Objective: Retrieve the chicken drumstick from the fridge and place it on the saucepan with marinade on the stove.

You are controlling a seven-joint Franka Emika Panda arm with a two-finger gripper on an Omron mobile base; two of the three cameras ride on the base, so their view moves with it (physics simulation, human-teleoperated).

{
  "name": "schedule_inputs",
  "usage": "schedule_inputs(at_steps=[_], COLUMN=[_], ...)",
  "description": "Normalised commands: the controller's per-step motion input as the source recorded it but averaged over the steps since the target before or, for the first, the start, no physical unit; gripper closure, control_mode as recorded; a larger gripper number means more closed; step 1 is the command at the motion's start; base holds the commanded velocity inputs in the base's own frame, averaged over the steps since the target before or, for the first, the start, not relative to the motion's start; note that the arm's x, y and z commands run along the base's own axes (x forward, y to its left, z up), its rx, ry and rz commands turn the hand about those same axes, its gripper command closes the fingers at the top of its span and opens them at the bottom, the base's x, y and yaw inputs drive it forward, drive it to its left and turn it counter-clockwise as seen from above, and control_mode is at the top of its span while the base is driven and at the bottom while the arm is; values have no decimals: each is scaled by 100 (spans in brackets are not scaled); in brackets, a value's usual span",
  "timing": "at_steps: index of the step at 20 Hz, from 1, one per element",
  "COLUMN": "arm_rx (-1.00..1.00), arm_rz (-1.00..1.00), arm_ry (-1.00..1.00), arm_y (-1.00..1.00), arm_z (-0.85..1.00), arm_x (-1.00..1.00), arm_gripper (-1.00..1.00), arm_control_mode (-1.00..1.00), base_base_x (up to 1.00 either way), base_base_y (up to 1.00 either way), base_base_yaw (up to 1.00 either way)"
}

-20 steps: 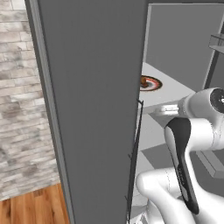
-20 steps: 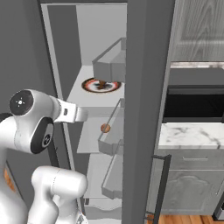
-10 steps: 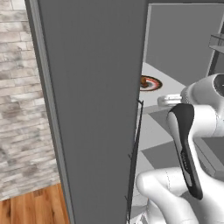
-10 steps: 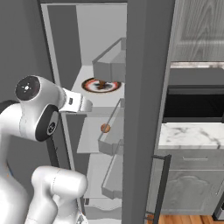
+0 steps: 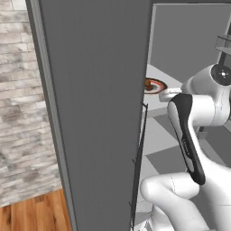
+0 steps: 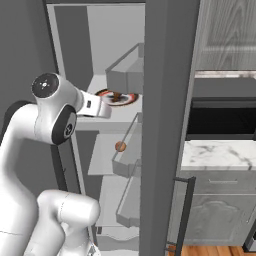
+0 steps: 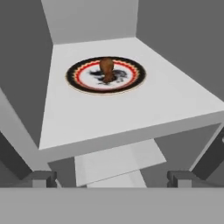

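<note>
The chicken drumstick (image 7: 106,69) is a small reddish-brown piece lying on a round patterned plate (image 7: 127,81) on a white shelf inside the open fridge (image 6: 115,35). From the right base view the drumstick (image 6: 116,95) lies just past my hand. My gripper (image 7: 111,178) is open, its two dark fingertips (image 7: 43,177) wide apart with nothing between them. It hovers in front of the shelf's front edge, short of the plate (image 5: 155,85). The fridge's open left door (image 5: 94,113) stands close on my left.
Grey door bins (image 6: 127,155) hang on the right door, and one holds a small round brown thing (image 6: 120,146). A lower shelf (image 7: 113,164) lies under the plate shelf. Right of the fridge are a black microwave (image 6: 220,117) and a marble counter (image 6: 220,152).
My hand has risen and moved forward toward the plate's shelf. The gripper has stayed open, and the drumstick and plate have not moved.
</note>
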Motion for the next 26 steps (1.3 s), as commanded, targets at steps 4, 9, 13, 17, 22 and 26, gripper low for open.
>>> schedule_inputs(at_steps=[4,9,13,17,22,26], arm_rx=[0,0,0,0,0,0], arm_rz=[1,3,3,5,5,4], arm_ry=[0,3,3,1,0,0], arm_y=[-11,-2,0,-4,-12,-6], arm_z=[0,0,0,0,0,0], arm_x=[25,35,40,19,8,15], arm_gripper=[-100,-100,-100,-100,-100,-100], arm_control_mode=[-100,-100,-100,-100,-100,-100], base_base_x=[0,0,0,0,0,0], base_base_y=[0,0,0,0,0,0], base_base_yaw=[0,0,0,0,0,0])
